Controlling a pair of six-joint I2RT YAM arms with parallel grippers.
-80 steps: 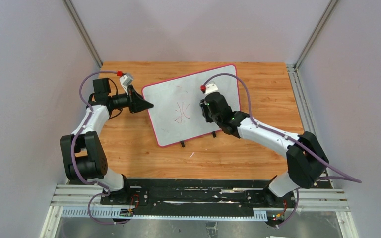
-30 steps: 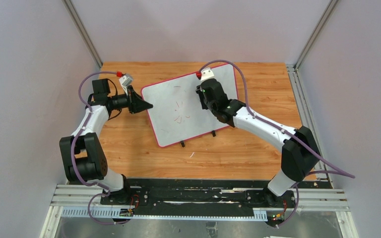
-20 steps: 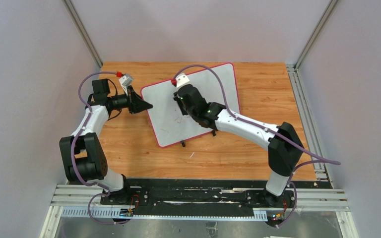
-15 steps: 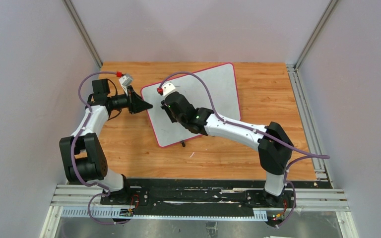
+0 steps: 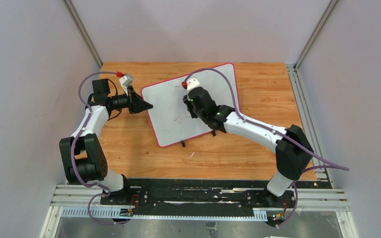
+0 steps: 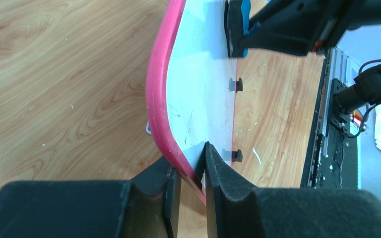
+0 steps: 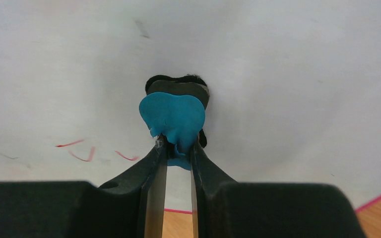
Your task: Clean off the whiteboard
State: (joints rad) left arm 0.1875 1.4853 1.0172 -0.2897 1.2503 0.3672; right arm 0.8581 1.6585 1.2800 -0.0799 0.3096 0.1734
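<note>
Erasing gear first: we see the right end effector (image 7: 176, 148) closed narrowly on a small eraser (image 7: 172, 119), blue on the side facing the wrist camera, with a black pad beyond it. That pad is pressed against the whiteboard (image 5: 164, 101), directly past the fingertips. In the right wrist view, a few short red marks (image 7: 87, 151) sit to the lower left of the fingertips, near the eraser but apart from it. A faint dark stroke (image 7: 141, 28) lies above and to the left.

From overhead, we find the right end effector (image 5: 193, 106) over the middle of the board, with the faint marks just beside it on the side toward the arm bases.

The left end effector (image 6: 191, 166) is clamped tight on the board's pink-red rim (image 6: 158, 99). One finger (image 6: 213, 163) lies on the white face and the other on the outer side of the rim. Overhead, it meets the board's left edge, well apart from the right end effector.

The whiteboard is held up above the wooden desk (image 5: 263, 84), turned at an angle. It stretches away from the left end effector's tips toward the right one. Its two small black feet (image 5: 182, 144) sit on the edge nearest the arm bases, and in the left wrist view they appear to the right of the fingers. The clamped edge is raised off the desk.
</note>
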